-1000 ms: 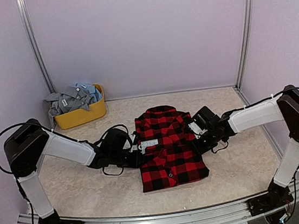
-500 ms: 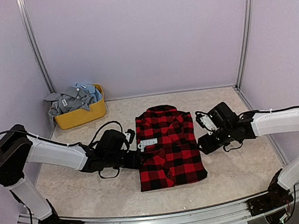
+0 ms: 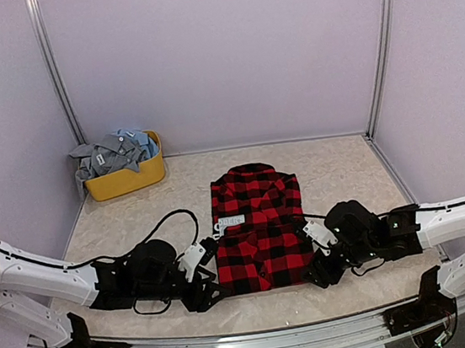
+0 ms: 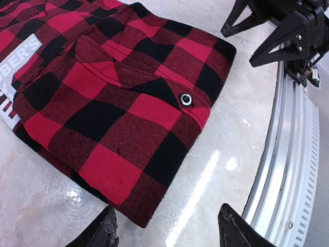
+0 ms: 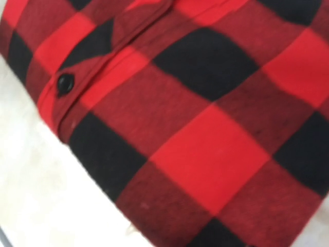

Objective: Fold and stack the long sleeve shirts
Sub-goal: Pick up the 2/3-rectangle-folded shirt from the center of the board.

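Drawn back from the sides to the near corners of the flannel shirt [image 3: 258, 226], with left pincer [image 4: 168, 231] and right pincer [image 4: 247, 41] both released, empty. Lies folded flat at mid-surface [image 3: 137, 224]. Leaves grey and blue shirts [image 3: 111, 153] heaped in the tub [image 3: 128, 184], unfolded, unstacked.

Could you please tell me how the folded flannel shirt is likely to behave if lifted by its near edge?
The flannel shirt would probably sag and unfold, since it is soft cloth lying in loose folded layers. Being only a few layers, it is likely light for its size. Pushed, it might slide on the glossy table, or bunch up.
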`<state>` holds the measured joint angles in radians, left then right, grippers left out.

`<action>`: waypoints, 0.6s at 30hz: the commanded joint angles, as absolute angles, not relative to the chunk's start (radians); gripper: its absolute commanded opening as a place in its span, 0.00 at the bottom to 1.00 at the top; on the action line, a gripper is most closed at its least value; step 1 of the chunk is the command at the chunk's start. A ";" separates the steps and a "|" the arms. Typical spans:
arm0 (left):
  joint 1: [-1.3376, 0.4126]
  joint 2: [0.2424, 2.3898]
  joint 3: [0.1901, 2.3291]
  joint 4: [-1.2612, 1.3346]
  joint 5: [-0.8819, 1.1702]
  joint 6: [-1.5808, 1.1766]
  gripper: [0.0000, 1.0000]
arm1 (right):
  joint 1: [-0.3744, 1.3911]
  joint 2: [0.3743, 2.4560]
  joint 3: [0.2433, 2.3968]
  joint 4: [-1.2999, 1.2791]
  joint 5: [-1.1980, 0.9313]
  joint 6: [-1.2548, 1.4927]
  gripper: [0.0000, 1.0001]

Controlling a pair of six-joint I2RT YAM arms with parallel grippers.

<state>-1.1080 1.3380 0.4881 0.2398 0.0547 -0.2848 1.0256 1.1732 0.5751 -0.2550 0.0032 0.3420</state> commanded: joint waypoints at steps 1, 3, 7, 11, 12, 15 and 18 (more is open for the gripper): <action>-1.150 1.336 0.471 0.281 0.052 -0.119 0.62 | 1.077 1.201 0.561 -0.221 0.045 0.363 0.62; -1.182 1.360 0.477 0.279 0.013 -0.074 0.61 | 1.088 1.224 0.563 -0.224 0.062 0.360 0.62; -1.221 1.406 0.493 0.299 -0.076 -0.006 0.60 | 1.092 1.259 0.566 -0.215 0.073 0.348 0.60; -1.242 1.442 0.520 0.306 -0.140 0.060 0.57 | 1.092 1.292 0.574 -0.216 0.070 0.350 0.57; -1.246 1.446 0.527 0.311 -0.144 0.077 0.57 | 1.092 1.300 0.575 -0.218 0.070 0.357 0.56; -1.250 1.477 0.555 0.290 -0.151 0.129 0.57 | 1.092 1.328 0.575 -0.228 0.046 0.376 0.55; -1.250 1.517 0.579 0.270 -0.137 0.185 0.57 | 1.092 1.356 0.574 -0.229 0.033 0.393 0.55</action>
